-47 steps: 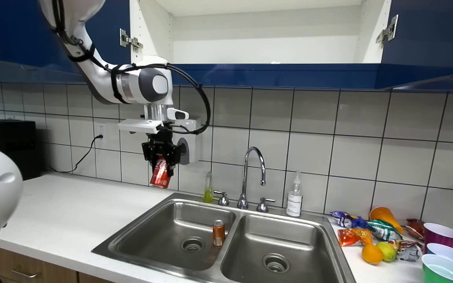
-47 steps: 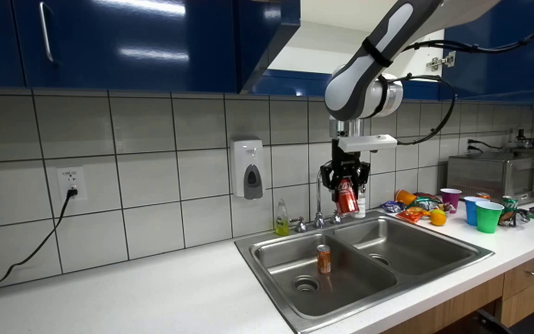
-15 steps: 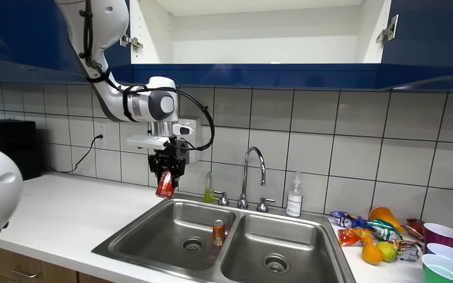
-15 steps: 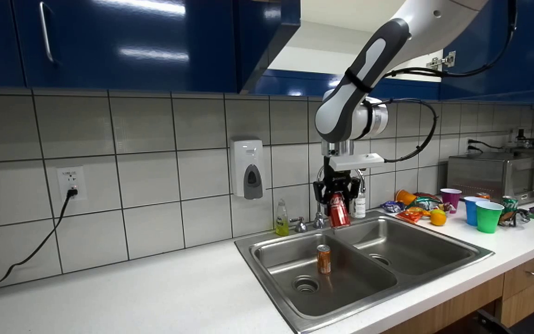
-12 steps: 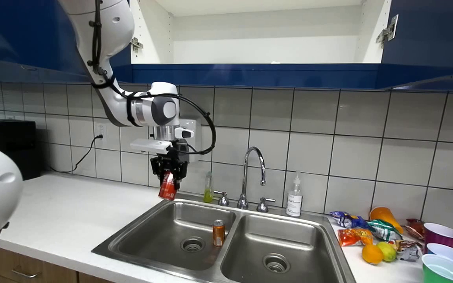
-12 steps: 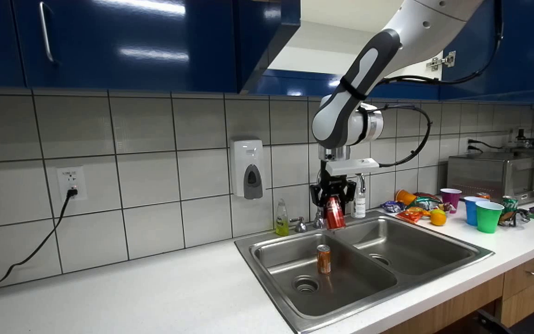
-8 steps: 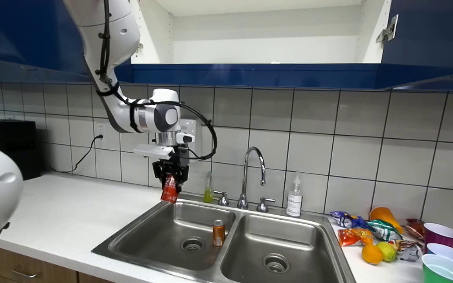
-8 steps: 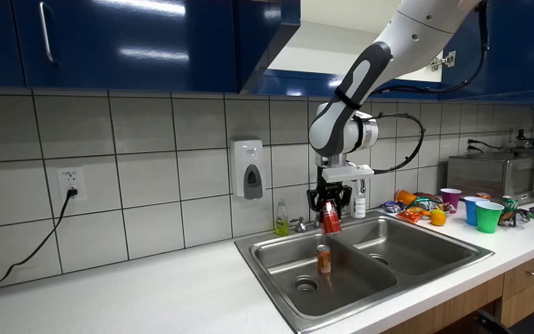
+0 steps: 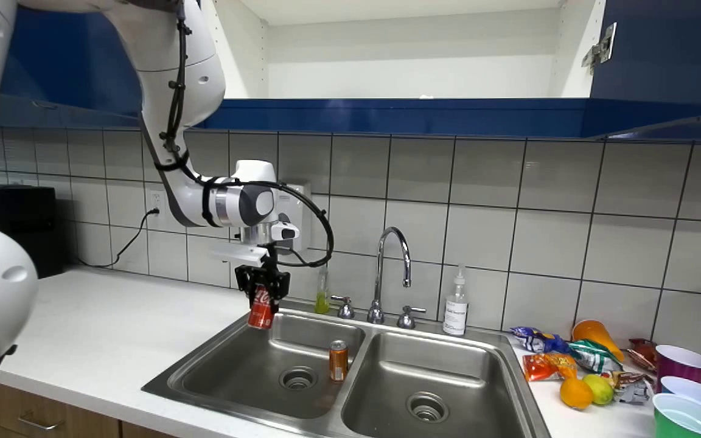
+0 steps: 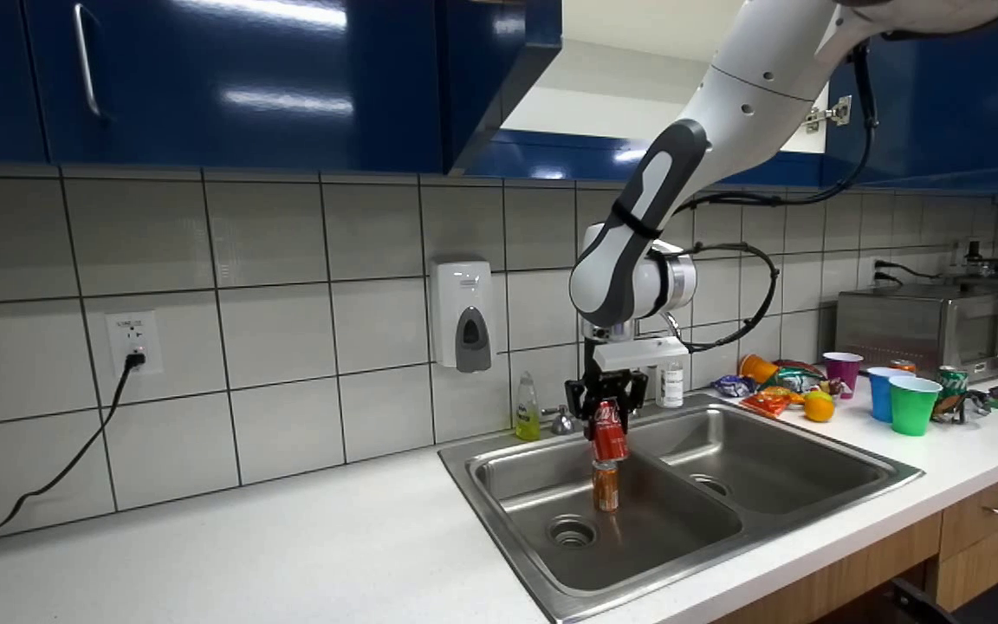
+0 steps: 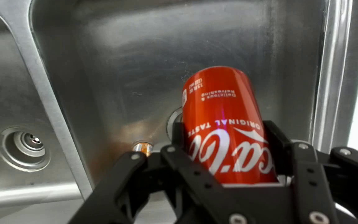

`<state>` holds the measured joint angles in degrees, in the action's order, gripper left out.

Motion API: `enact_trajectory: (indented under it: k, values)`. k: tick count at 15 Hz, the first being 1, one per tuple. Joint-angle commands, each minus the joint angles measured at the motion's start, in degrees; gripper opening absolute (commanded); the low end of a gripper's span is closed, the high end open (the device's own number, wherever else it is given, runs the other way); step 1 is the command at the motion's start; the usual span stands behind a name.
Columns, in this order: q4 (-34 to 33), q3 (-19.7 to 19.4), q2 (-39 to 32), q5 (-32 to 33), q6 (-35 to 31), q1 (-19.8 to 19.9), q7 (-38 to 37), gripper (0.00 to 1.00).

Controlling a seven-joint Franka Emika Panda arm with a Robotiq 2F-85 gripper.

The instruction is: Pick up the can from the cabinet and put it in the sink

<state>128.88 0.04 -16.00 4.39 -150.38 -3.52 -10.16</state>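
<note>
My gripper [image 9: 263,291] is shut on a red Coca-Cola can [image 9: 261,311], also seen in an exterior view [image 10: 610,435]. In the wrist view the black fingers [image 11: 224,132] press both sides of the red can [image 11: 222,102], which points away from the palm. The can is slightly tilted and held in the air over the steel sink [image 9: 204,365], near the back of one basin [image 11: 129,62]. An orange can [image 9: 338,362] stands upright in that same basin, beside the divider. The open cabinet [image 9: 414,76] is above and shows no can.
The faucet [image 9: 381,274], its handles, a green soap bottle [image 10: 527,412] and a pump bottle [image 9: 456,310] stand along the sink's back edge. A soap dispenser [image 10: 462,316] hangs on the wall. Snack bags, fruit and cups [image 10: 913,407] lie beside the sink.
My gripper has come down with the red can still held, from above the sink's back edge to lower over the basin. The orange can has not moved.
</note>
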Motion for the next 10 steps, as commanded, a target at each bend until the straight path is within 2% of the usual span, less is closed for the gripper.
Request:
enact_trajectory:
  k: [1,10]
  values:
    - [-1.4,-0.6,-3.1,0.6,-2.7,-0.8,-0.7,0.38]
    - [-5.6,-2.4,-12.3,0.8,-8.0,-3.0,-0.6,0.38]
